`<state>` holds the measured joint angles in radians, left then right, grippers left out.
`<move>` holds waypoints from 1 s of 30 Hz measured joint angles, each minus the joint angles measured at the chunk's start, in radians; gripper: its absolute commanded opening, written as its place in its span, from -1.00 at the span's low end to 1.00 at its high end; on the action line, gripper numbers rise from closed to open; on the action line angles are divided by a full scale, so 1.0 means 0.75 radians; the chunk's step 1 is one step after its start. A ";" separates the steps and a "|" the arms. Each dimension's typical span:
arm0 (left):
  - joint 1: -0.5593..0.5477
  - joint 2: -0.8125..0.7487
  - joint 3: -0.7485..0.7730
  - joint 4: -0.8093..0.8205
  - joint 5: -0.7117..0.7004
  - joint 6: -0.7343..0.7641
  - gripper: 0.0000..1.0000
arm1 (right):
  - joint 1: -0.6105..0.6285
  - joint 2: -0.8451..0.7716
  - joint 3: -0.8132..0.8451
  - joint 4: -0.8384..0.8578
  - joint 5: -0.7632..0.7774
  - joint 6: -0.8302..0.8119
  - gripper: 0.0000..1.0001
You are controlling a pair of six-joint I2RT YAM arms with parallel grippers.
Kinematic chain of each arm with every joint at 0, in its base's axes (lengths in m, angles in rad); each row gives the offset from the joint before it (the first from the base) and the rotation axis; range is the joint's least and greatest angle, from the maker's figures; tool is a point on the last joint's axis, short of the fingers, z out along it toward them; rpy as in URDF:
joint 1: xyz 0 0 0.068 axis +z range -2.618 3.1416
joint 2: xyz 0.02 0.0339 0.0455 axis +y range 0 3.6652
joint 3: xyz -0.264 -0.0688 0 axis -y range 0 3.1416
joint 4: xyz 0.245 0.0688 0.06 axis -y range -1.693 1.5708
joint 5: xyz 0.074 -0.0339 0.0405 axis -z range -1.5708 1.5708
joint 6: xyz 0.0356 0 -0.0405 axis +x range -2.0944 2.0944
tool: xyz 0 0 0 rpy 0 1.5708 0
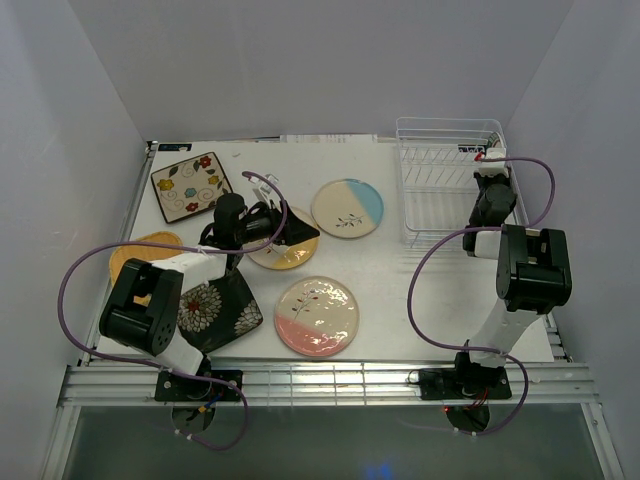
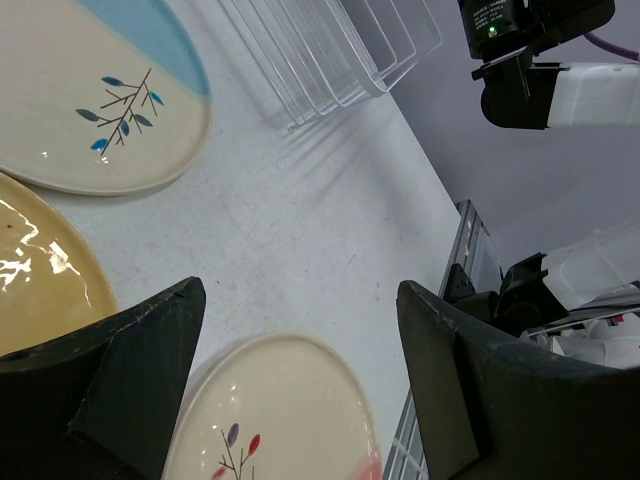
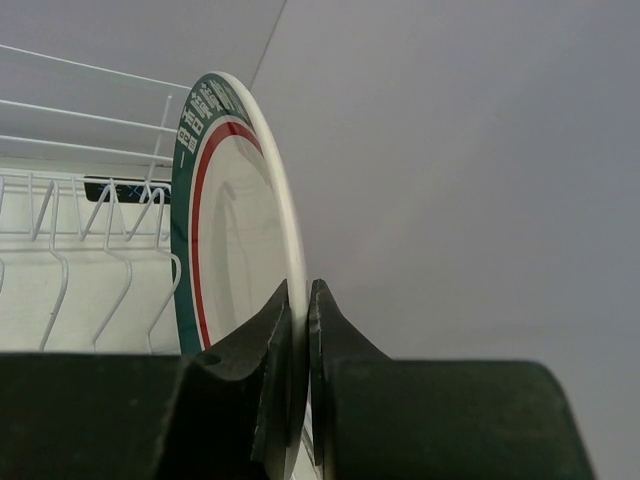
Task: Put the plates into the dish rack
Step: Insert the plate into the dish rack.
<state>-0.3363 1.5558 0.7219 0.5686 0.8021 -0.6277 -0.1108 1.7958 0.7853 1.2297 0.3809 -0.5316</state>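
Right gripper (image 3: 300,292) pinches the teal-rimmed plate (image 3: 232,240) by its rim, upright at the dish rack (image 3: 90,190): stiff, glazed, probably slippery and breakable. Left gripper (image 2: 298,292) gapes empty, well clear of the rack.

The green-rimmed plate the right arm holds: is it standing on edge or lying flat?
On edge. The plate stands upright, its rim pinched between the right jaws, with the dish rack wires behind it.

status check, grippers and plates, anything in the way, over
Right gripper shut on teal-rimmed plate, on edge at dish rack. Left gripper open, empty, near yellow-half plate. Nothing seen in the way.
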 measured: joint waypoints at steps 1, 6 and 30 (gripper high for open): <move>0.000 0.000 -0.002 0.002 -0.001 0.001 0.75 | 0.002 0.000 0.000 0.001 0.006 -0.001 -0.85; 0.000 0.000 -0.011 0.002 0.000 0.001 0.75 | 0.026 0.020 0.010 0.007 0.045 -0.025 -0.85; -0.003 0.000 -0.012 0.016 -0.001 0.006 0.75 | 0.081 0.073 0.249 0.007 0.226 -0.095 -0.79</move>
<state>-0.3386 1.5558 0.7132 0.5804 0.8017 -0.6235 -0.0498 1.8503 0.9718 1.2346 0.5503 -0.6025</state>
